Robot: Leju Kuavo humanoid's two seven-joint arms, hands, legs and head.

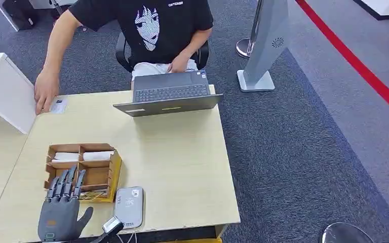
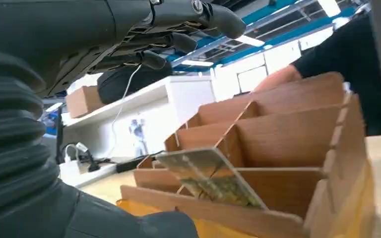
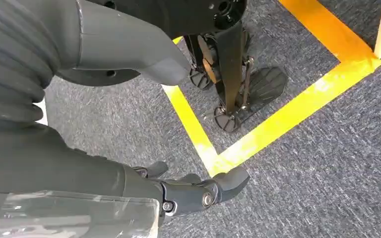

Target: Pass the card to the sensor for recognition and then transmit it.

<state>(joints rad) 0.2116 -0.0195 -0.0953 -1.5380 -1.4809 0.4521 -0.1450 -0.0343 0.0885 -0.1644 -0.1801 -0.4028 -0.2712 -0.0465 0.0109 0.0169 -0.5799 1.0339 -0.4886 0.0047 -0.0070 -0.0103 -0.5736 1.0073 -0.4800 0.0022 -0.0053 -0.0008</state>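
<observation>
A wooden divided box (image 1: 112,169) stands near the table's front left. A patterned card (image 1: 92,194) leans in its nearest compartment, and the left wrist view shows the card (image 2: 208,176) tilted against a divider. My left hand (image 1: 61,210) hovers just before the box with fingers straight and apart, their tips over the front compartments, holding nothing. In the left wrist view its fingers (image 2: 178,39) stretch above the card without touching it. The grey sensor pad (image 1: 129,206) lies flat to the right of the box. My right hand (image 3: 104,173) hangs over the floor, fingers (image 3: 198,191) loosely bent, empty.
A person sits across the table (image 1: 182,167) behind an open laptop (image 1: 169,96). Their hand (image 1: 45,91) rests beside a small card (image 1: 58,105) at the far left, next to a white box (image 1: 5,91). White slips (image 1: 83,156) fill the wooden box's rear compartments. Yellow floor tape (image 3: 287,109) crosses the carpet.
</observation>
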